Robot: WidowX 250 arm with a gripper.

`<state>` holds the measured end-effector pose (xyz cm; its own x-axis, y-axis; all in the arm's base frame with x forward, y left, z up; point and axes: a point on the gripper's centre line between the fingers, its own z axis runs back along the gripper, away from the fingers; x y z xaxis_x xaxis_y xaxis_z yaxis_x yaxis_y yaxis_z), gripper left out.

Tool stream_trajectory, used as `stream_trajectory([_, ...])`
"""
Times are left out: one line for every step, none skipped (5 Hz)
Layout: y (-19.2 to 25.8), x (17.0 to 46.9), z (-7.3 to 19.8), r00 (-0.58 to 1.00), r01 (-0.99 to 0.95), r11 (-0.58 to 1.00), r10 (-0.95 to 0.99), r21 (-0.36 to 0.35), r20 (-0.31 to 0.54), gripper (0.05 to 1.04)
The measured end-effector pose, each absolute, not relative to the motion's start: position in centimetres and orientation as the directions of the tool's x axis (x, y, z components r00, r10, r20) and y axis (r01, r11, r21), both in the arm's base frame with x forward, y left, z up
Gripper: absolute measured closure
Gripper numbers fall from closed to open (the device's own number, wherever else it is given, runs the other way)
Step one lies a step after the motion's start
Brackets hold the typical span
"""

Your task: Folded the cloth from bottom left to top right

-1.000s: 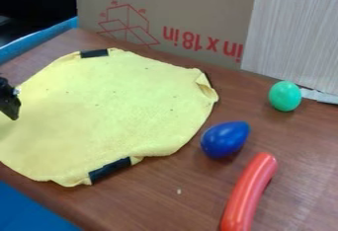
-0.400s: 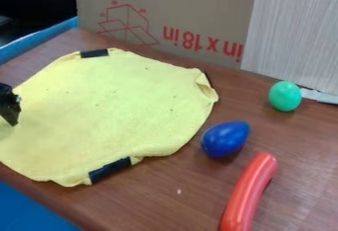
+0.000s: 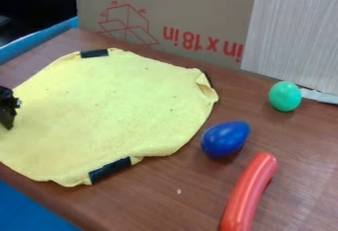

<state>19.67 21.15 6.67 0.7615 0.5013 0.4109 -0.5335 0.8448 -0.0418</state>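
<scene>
Gripper (image 3: 9, 114) at left edge of view, partly cut off, black, over the left part of the cloth. Can't tell if it's open or closed, or if it touches the cloth.

Yellow cloth (image 3: 109, 109) under and right of it, spread mostly flat on the brown wood-look surface (image 3: 155, 203), taking up the left and middle. Roughly rounded outline, left side runs out of view. Few small dark specks on it. Black strip (image 3: 94, 53) at its far edge, upper left; second black strip (image 3: 109, 170) at its near edge, lying at a slant. Cloth bunched a bit beside that near strip. Small turned-over flap (image 3: 204, 85) at the right edge, thin dark edge showing behind it.

Right of cloth, near but apart: blue egg-shaped object (image 3: 224, 139), on its side, narrow end to upper right. Below it, red curved sausage-like object (image 3: 249, 190), running down out of view at the bottom. Green round ball (image 3: 285, 96) farther back, right side. Tiny pale bit (image 3: 179, 191) on surface, between near strip and red object.

Behind: cardboard (image 3: 191, 8) with red print and line drawing, upright; light wood-grain panel (image 3: 297, 32) to its right, pale strip (image 3: 319, 96) at the panel's foot.
</scene>
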Motion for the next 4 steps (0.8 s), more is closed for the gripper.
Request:
stream_trajectory([20.9,19.6,6.6,0.765,-0.526,0.848,0.506,-0.067,0.399,0.741])
stream_trajectory([20.0,20.0,7.2,0.783,-0.471,0.875,0.471,-0.107,0.405,0.929])
stream_trajectory([19.0,22.0,9.8,0.776,-0.443,0.884,0.461,-0.147,0.431,1.019])
stream_trajectory([17.1,25.3,11.7,0.754,-0.463,0.868,0.493,-0.182,0.433,1.028])
